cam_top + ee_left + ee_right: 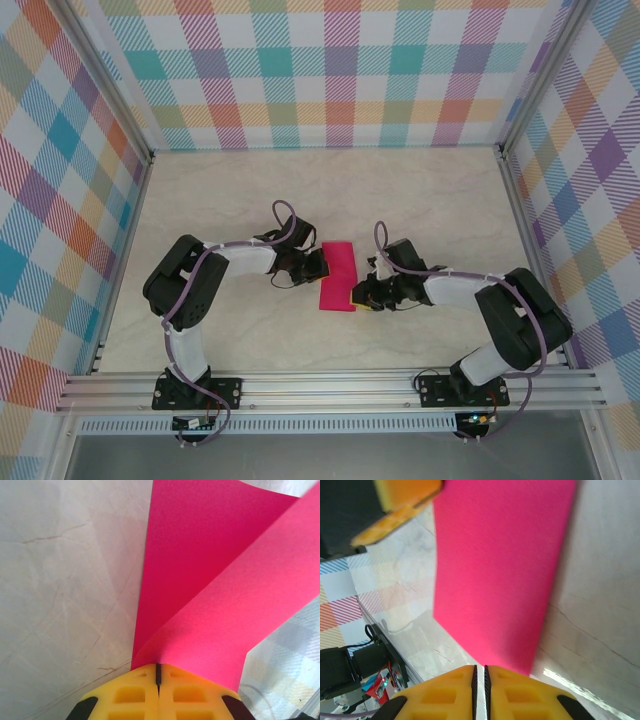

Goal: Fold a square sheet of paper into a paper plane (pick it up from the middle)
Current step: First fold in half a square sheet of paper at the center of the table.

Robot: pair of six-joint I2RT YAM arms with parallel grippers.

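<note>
Magenta square sheet of paper (pixel 337 277) lies mid-worktop (pixel 250 200) between both arms, curled over on itself. On its left edge, left hand (pixel 157 672) pressed together, pinching the curl. At the near right corner, right hand (pixel 479 675) slightly open; hold on paper unclear.

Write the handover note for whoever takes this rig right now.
Left gripper: shut on the square sheet of paper, pinching it where the sheet curls over itself.
Right gripper: fingers slightly apart at the sheet's near right corner; I cannot tell whether it pinches paper.
Paper: on the table between the arms, seen from above as a narrow rectangle.
Done: sheet bent over along its length, not pressed flat.
Left: crease it, then all nose and wing folds; no plane shape yet.
</note>
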